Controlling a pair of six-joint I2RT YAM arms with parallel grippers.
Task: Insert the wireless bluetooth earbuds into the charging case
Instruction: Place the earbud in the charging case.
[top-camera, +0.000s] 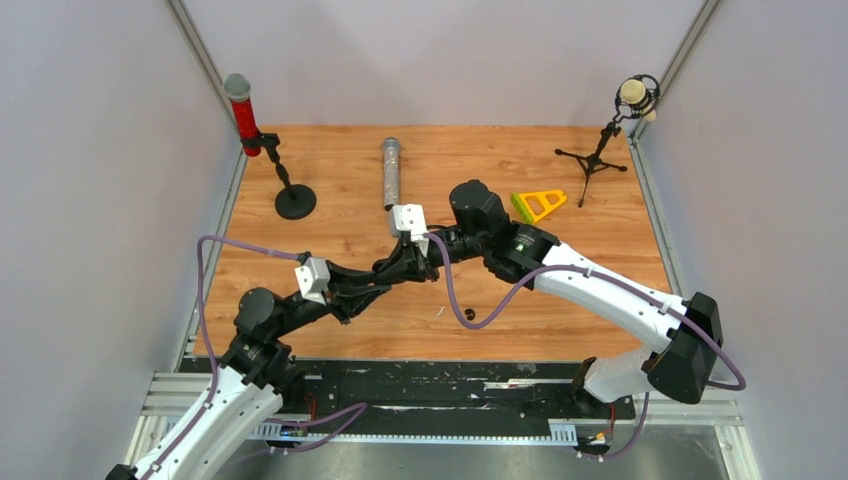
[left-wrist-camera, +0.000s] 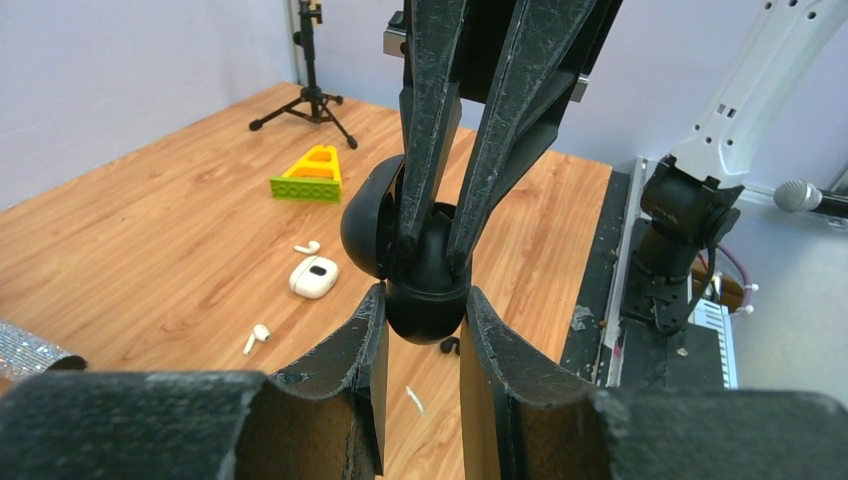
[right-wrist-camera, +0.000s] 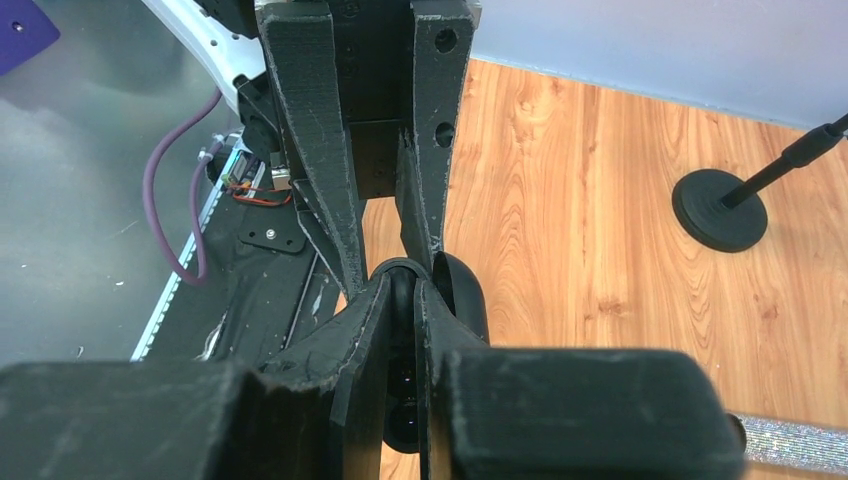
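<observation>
Both my arms meet over the middle of the wooden desk (top-camera: 350, 200), and between them hangs a small, glossy black charging case (left-wrist-camera: 425, 312), raised clear of the surface. My left jaws are closed on its rounded lower body from either side. My right jaws, coming from the opposite direction, are closed on a black earbud at its upper part, beside a domed piece that looks like the lid swung open, though I cannot be sure. Below on the desk lies a white charging case (left-wrist-camera: 313, 277). Just beyond it is a white stemmed earbud (left-wrist-camera: 307, 246), a second white earbud (left-wrist-camera: 260, 335) lies nearer me, and a black earbud (left-wrist-camera: 450, 346) peeps out beside my left finger. A thin white sliver (left-wrist-camera: 414, 400) lies close by. I judge the black case hard, light and slick, so its curved shell could squirt from a pinch and is best held across its widest middle. The buds look tiny and slippery, so I would take the white ones by the stem and the black one gently across its body.
</observation>
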